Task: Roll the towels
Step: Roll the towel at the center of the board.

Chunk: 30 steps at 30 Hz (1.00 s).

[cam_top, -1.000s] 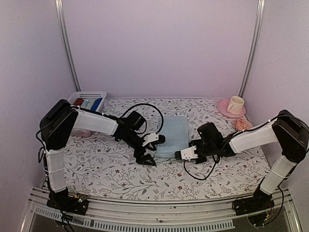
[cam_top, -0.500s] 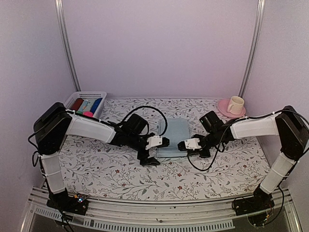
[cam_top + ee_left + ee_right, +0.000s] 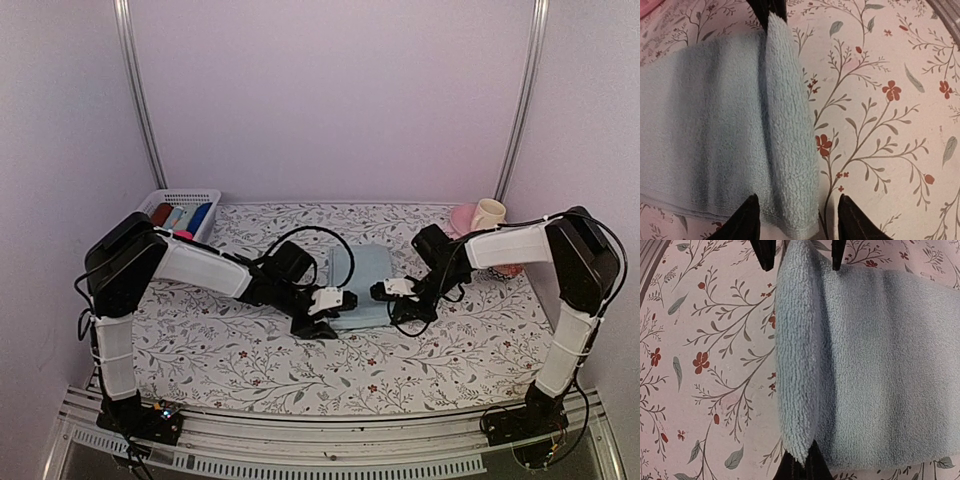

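Observation:
The pale blue towel (image 3: 360,280) lies flat mid-table, its near edge raised into a thick fold (image 3: 785,125). My right gripper (image 3: 382,293) is shut on the fold's right end; in the right wrist view its jaws (image 3: 801,467) pinch the towel (image 3: 880,365). My left gripper (image 3: 332,318) is open at the fold's left end; in the left wrist view (image 3: 797,220) its fingers (image 3: 747,222) straddle the fold and are closing. A pink thing (image 3: 183,236) shows at the basket's near corner; I cannot tell if it is the pink towel.
A white basket (image 3: 180,197) with red and blue rolls stands back left. A cream cup (image 3: 488,214) on a pink saucer stands back right, with a small pink patterned object partly hidden behind the right arm. Cables loop over both wrists.
Both grippers have moved in to the ends of the blue towel's near edge. The right gripper has taken hold of the edge, which now stands up as a fold.

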Motion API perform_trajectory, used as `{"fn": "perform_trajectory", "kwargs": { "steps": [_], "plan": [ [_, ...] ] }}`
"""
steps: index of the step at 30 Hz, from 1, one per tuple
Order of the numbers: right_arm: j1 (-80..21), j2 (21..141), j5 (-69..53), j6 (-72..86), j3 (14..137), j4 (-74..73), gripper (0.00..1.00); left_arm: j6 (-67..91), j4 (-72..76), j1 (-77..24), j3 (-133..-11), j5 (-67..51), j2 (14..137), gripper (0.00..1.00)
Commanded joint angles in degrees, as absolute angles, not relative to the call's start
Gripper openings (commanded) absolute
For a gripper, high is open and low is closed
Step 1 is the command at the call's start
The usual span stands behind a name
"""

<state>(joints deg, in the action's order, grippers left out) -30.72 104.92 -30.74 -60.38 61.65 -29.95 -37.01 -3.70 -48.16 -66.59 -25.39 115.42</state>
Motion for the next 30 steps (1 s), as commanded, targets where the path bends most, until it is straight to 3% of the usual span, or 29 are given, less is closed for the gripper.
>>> {"fn": "perform_trajectory", "kwargs": {
  "steps": [1,9,13,19,30],
  "plan": [
    [-29.87,107.18,-33.92,-59.0,64.39,-34.8,0.05,-35.64,-1.55,-47.46,-66.95,-28.11,114.94,0.53],
    [-28.57,111.42,-34.7,-57.17,68.77,-40.01,0.05,-34.72,0.66,-47.32,-65.89,-28.97,114.4,0.49],
    [-27.12,113.03,-37.08,-56.99,72.2,-43.1,0.04,-34.3,1.24,-47.14,-65.82,-29.87,114.43,0.41],
    [-26.08,112.74,-38.76,-56.54,73.78,-44.31,0.04,-33.41,1.44,-46.41,-66.1,-31.1,114.65,0.21],
    [-25.27,114.05,-38.24,-54.61,75.86,-44.99,0.04,-27.57,3.75,-44.26,-66.31,-31.73,115.76,0.09]
  ]
}}
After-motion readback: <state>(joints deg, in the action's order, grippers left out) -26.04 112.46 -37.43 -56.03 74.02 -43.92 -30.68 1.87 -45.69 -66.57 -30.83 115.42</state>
